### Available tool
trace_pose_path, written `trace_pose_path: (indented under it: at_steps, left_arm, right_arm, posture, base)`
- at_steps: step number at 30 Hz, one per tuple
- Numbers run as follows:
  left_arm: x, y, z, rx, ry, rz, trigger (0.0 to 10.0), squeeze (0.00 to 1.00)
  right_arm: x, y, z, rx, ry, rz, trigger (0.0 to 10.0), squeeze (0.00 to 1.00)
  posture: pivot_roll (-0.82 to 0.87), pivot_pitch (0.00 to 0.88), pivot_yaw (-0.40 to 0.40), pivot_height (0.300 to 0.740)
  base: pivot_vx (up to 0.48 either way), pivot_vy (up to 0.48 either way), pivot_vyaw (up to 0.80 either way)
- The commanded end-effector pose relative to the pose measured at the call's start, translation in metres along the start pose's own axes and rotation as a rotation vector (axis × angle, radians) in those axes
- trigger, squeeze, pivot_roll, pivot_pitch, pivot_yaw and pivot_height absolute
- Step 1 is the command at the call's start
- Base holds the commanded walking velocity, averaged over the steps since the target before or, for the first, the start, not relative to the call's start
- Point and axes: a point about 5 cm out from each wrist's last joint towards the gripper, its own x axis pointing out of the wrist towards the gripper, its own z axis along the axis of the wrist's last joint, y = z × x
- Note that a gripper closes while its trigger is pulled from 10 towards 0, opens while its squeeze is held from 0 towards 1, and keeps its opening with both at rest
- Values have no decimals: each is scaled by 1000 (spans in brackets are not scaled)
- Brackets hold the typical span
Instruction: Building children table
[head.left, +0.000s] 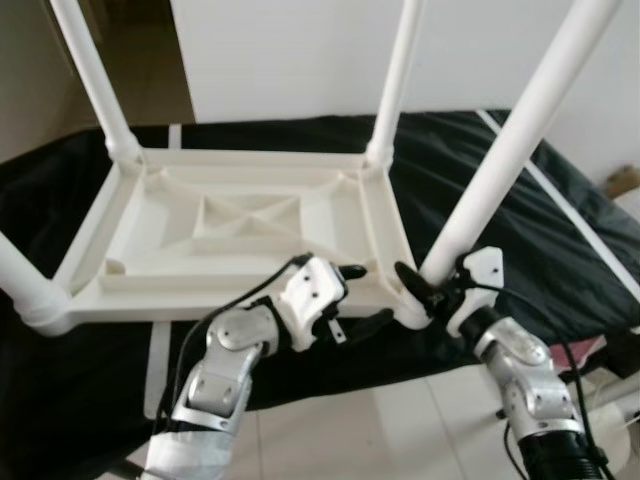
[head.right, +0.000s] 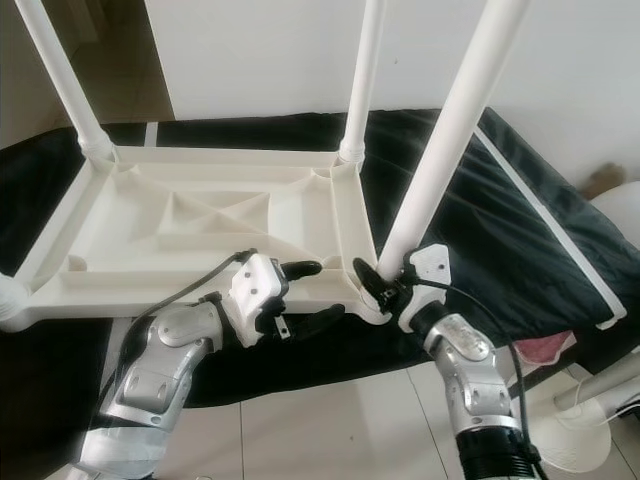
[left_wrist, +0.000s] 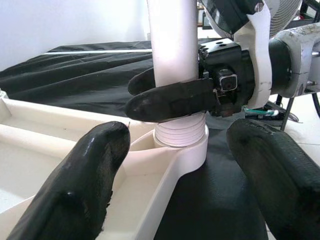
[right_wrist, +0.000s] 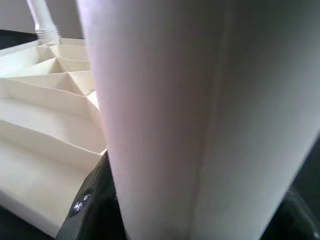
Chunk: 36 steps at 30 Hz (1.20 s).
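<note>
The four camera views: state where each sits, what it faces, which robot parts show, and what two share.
Left eye and right eye: head, looking down at the upturned white plastic table on black cloth; both silver arms.
Left wrist: along the open left hand, facing the right hand shut on the white tubular leg.
Right wrist: against that leg.
Shared: leg, table.

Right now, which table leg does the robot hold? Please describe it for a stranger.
An upside-down white plastic table lies on a black-covered bed. At its near right corner stands a white tubular leg. Alone among the legs, the right gripper grips its base.
</note>
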Motion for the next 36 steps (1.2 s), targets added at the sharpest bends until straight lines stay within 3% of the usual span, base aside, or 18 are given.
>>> trace_pose_path:
  at_steps: [1,6,7,8,12,13,15,17,19,23,36]
  left_arm:
    - [1,4,0,-9,-1,111,10000,0]
    - [1,5,0,-11,-2,114,10000,0]
    - [1,5,0,-11,-2,114,10000,0]
    - [2,4,1,-13,-5,114,10000,0]
    - [2,4,1,-14,-7,114,10000,0]
    - [2,4,1,-15,-9,115,10000,0]
    - [2,4,1,-15,-9,115,10000,0]
    - [1,3,2,-18,-11,117,10000,0]
    - [1,3,2,-19,-12,119,10000,0]
    - [1,3,2,-22,-15,122,10000,0]
    - [5,4,4,-19,-23,119,10000,0]
  right_arm:
    - [-3,0,-5,19,27,-89,10000,0]
    - [-3,11,-2,36,17,-182,10000,0]
    - [-3,11,-2,36,17,-182,10000,0]
    - [-3,11,-5,44,36,-265,10000,0]
    - [-4,11,-6,60,39,-318,10000,0]
    - [-3,13,-5,80,29,-391,10000,0]
    - [-3,13,-5,80,29,-391,10000,0]
    - [-3,19,-8,103,35,-556,10000,0]
    - [-3,24,-10,123,46,-629,10000,0]
    - [1,36,-11,165,53,-650,10000,0]
    - [3,40,-5,170,34,-652,10000,0]
  posture:
    - [5,56,-69,740]
    - [3,57,-71,740]
    - [3,57,-71,740]
    - [3,59,-73,740]
    - [3,59,-74,740]
    - [8,62,-80,740]
    - [8,62,-80,740]
    - [13,64,-83,740]
    - [16,66,-85,740]
    - [12,66,-80,740]
    - [6,57,-82,740]
  base:
    - [0,0,0]
    - [0,0,0]
    - [0,0,0]
    - [0,0,0]
    - [0,0,0]
    - [0,0,0]
    - [0,0,0]
    - [0,0,0]
    - [0,0,0]
    - [0,0,0]
    - [0,0,0]
